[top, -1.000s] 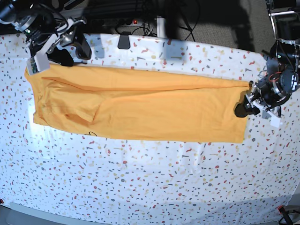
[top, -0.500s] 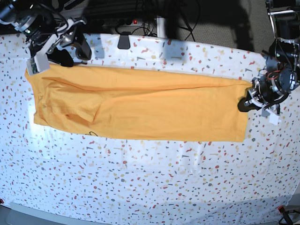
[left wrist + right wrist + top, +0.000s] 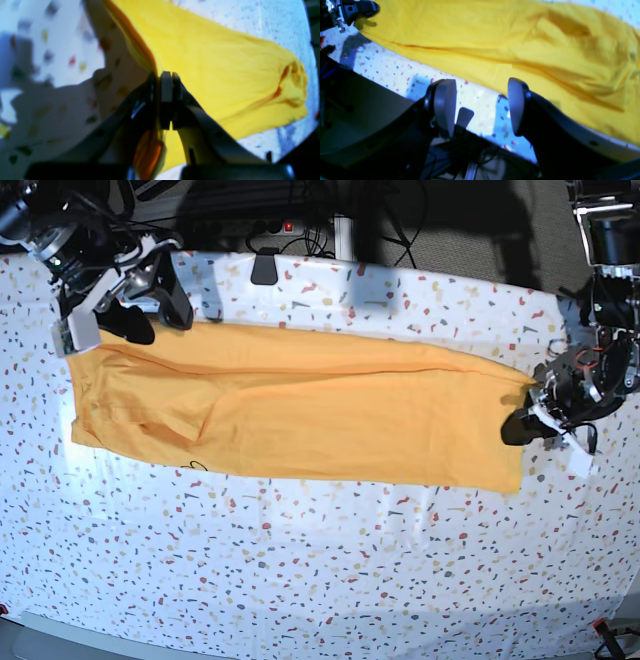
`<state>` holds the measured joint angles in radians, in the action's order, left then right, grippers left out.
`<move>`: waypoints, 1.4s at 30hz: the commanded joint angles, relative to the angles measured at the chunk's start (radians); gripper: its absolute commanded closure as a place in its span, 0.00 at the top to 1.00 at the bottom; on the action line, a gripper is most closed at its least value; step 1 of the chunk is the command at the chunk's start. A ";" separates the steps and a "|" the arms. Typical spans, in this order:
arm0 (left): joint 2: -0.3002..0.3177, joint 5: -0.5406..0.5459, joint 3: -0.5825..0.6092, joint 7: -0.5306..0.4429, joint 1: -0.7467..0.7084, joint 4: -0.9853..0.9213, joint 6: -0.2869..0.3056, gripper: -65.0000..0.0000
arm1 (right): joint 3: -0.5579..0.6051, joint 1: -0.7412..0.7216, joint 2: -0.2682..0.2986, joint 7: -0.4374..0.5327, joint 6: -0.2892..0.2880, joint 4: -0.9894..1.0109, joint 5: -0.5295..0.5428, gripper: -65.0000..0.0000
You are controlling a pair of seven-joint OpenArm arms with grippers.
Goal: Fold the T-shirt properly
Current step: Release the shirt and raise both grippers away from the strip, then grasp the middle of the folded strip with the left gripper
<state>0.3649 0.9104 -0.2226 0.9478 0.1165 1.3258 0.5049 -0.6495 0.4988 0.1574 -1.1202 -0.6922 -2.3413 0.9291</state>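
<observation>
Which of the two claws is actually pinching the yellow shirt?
The left gripper, on the right in the base view, is shut on the T-shirt's edge. The right gripper is open with nothing between its fingers.

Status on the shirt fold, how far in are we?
Done: the T-shirt lies on the speckled table as a long narrow band, sides apparently folded in. In hand: the left gripper is shut on the band's end edge; the right gripper is open at the other end, holding nothing. Left: folding the band's length.
</observation>
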 commanded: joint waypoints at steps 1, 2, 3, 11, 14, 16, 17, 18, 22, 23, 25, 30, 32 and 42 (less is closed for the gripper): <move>0.005 0.014 -0.005 -0.014 0.019 0.048 0.009 0.00 | -0.005 -0.006 0.006 0.020 -0.006 -0.015 0.035 0.50; -0.008 0.002 -0.005 -0.008 0.019 0.077 0.009 0.00 | -0.005 -0.012 0.006 0.020 -0.006 -0.015 0.050 0.50; -0.027 -0.010 -0.005 0.003 0.019 0.102 0.008 0.00 | -0.005 -0.018 0.005 0.019 -0.006 -0.015 0.061 0.50; -0.263 -0.053 0.006 0.082 0.011 0.148 0.009 0.00 | -0.005 -0.059 0.000 0.018 -0.006 -0.015 0.112 0.50; -0.346 -0.119 0.042 0.069 0.011 0.148 0.008 0.00 | -0.005 -0.061 0.000 0.016 -0.006 -0.015 0.112 0.50; -0.393 -0.151 0.078 0.063 0.011 0.148 0.008 0.00 | -0.005 -0.061 0.000 0.015 -0.006 -0.015 0.112 0.50; -0.413 -0.171 0.100 0.050 0.011 0.148 0.008 0.00 | -0.005 -0.061 0.000 0.015 -0.006 -0.015 0.112 0.50; -0.432 -0.199 0.124 0.027 0.011 0.148 0.008 0.00 | -0.005 -0.061 0.000 0.015 -0.006 -0.015 0.112 0.50; -0.480 -0.316 0.239 -0.074 0.011 0.148 0.008 0.00 | -0.005 -0.061 0.000 0.015 -0.006 -0.015 0.112 0.50; -0.486 -0.338 0.268 -0.091 0.011 0.148 0.005 0.00 | -0.005 -0.061 0.000 0.015 -0.006 -0.015 0.112 0.50; -0.486 -0.370 0.332 -0.122 0.011 0.148 -0.029 0.00 | -0.005 -0.061 0.000 0.014 -0.006 -0.015 0.113 0.50; -0.486 -0.534 0.463 -0.174 0.011 0.148 -0.080 0.00 | -0.005 -0.061 0.000 0.011 -0.006 -0.015 0.124 0.50; -0.486 -0.590 0.506 -0.180 0.011 0.148 -0.111 0.00 | -0.005 -0.061 0.000 0.011 -0.006 -0.015 0.124 0.50; -0.486 -0.622 0.571 -0.217 0.026 0.148 -0.161 0.12 | -0.005 -0.061 0.000 0.003 -0.006 -0.015 0.123 0.50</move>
<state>-0.1112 0.2771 0.3462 0.7582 0.1196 1.4570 0.3389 -0.6495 0.4377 0.1520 -1.1358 -0.6922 -2.3413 1.0248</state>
